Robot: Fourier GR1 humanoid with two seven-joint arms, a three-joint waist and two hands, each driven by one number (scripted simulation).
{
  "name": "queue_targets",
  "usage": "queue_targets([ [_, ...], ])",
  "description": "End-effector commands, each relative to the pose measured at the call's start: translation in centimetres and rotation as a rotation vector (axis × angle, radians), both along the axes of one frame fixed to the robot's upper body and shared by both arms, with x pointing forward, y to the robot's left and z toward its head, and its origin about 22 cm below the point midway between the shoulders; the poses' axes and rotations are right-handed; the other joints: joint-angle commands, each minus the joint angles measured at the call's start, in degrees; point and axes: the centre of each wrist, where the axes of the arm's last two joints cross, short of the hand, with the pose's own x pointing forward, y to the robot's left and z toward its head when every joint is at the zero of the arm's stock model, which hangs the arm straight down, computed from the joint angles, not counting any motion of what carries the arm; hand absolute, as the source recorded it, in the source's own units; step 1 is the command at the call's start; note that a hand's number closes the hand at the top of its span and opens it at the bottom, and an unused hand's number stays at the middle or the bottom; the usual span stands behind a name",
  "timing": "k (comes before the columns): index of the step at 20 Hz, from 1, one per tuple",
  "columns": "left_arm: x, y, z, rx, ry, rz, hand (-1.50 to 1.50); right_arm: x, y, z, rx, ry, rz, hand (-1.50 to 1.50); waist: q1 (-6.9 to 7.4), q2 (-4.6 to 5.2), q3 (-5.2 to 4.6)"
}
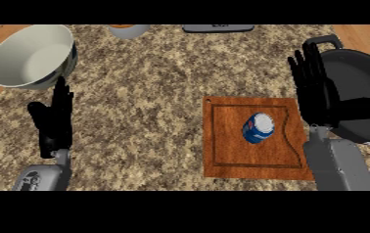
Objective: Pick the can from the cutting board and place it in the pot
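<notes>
Head view: cylindrical blue can point(258, 128) on grooved wooden cutting board point(251, 138).

At the far left of the speckled stone counter point(151, 80) you see a large white bowl point(33, 56), tipped so its inside faces you. Along the far edge you find a small cup point(128, 30) with something orange inside, and to its right a flat grey object point(218, 28), cut off by the view's edge.

no text can be read; the blue can's point(258, 128) label is illegible.
</notes>
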Motion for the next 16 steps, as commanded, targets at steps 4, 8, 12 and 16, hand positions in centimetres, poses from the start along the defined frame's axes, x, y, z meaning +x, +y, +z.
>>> queue_targets([
  [4, -1.0, -2.1, -1.6, -0.009, 0.118, -0.351, 0.00, -2.1, 0.5, -2.1, -0.347, 0.163, 0.174, 1.50, 0.35, 0.15, -1.48],
  [8, -1.8, -4.4, -2.8, -0.063, 0.196, -0.461, 0.00, -1.9, -4.4, 0.3, -0.793, 0.019, -0.191, 1.50, -3.67, -0.53, -2.05],
  [12, -2.7, -4.0, -3.8, -0.104, 0.212, -0.538, 0.00, -5.0, 2.5, -1.7, -0.610, -0.273, -0.342, -1.50, -1.89, -0.49, -1.33],
  [16, -2.7, -2.5, -2.5, -0.094, 0.212, -0.586, 0.00, -9.4, 4.4, 1.2, -0.599, -0.338, -0.334, -1.50, -0.22, -0.35, -1.37],
])
